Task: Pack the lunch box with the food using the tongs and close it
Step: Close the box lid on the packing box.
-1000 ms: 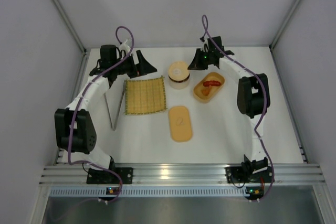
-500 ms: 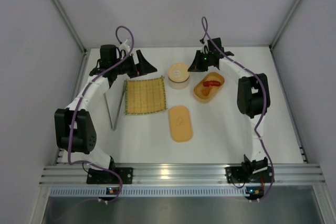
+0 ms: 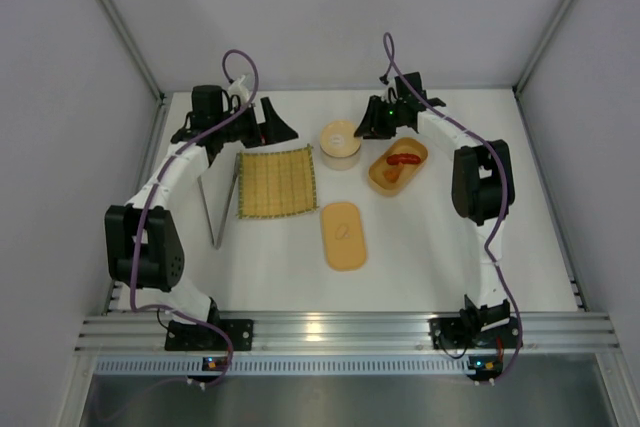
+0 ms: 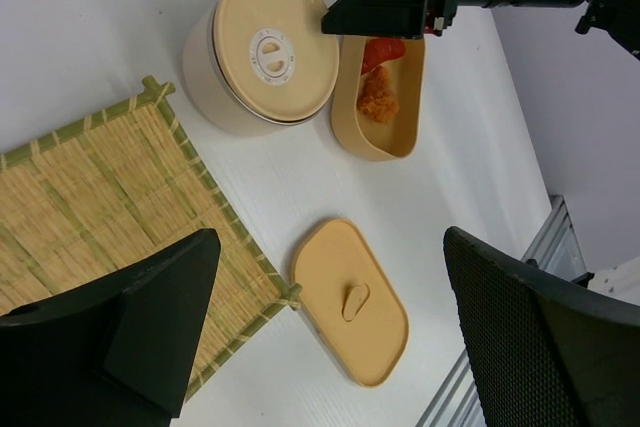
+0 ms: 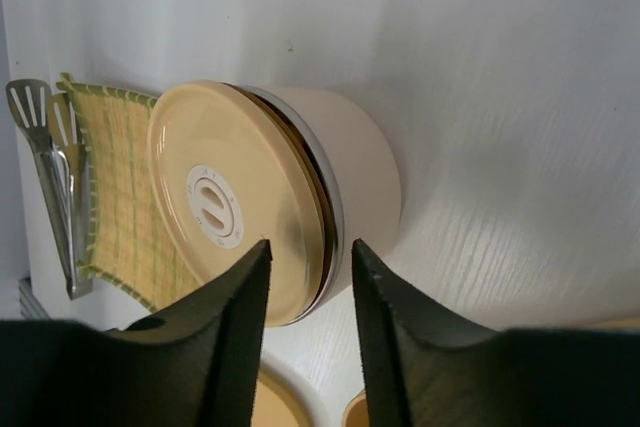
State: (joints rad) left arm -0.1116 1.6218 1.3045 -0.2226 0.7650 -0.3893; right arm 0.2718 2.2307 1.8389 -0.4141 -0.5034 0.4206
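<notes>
Overhead view. Tongs (image 3: 213, 205) lie loose on the surface (image 3: 420, 247) toward its left edge, just beside a woven mat (image 3: 277, 183) that looks bare. The lunch box (image 3: 385, 179) sits uncovered toward the far edge, right of middle, with food (image 3: 403, 159) inside. Its lid (image 3: 344, 235) lies flat near the middle of the surface, apart from the box. A round bowl (image 3: 340, 143) stands between mat and box. The left claw (image 3: 278, 125) hovers over the mat's far edge. The right claw (image 3: 372, 123) hovers between the bowl and the box.

Left wrist view. The left claw's jaws are spread wide and hold nothing. Below them lie the mat's corner and the lid, knob upward. In the box a red piece and an orange crumbed piece are visible; other pieces cannot be made out.

Right wrist view. The right claw's fingers stand a little apart with nothing between them, aimed at the bowl's side. The tongs show at the mat's far side.

Judgement. Packing appears finished, since no food is seen outside the box, but closing the box is not yet the step in hand. The next move calls for a claw to work at the round bowl, leaving the box's lid where it lies.
</notes>
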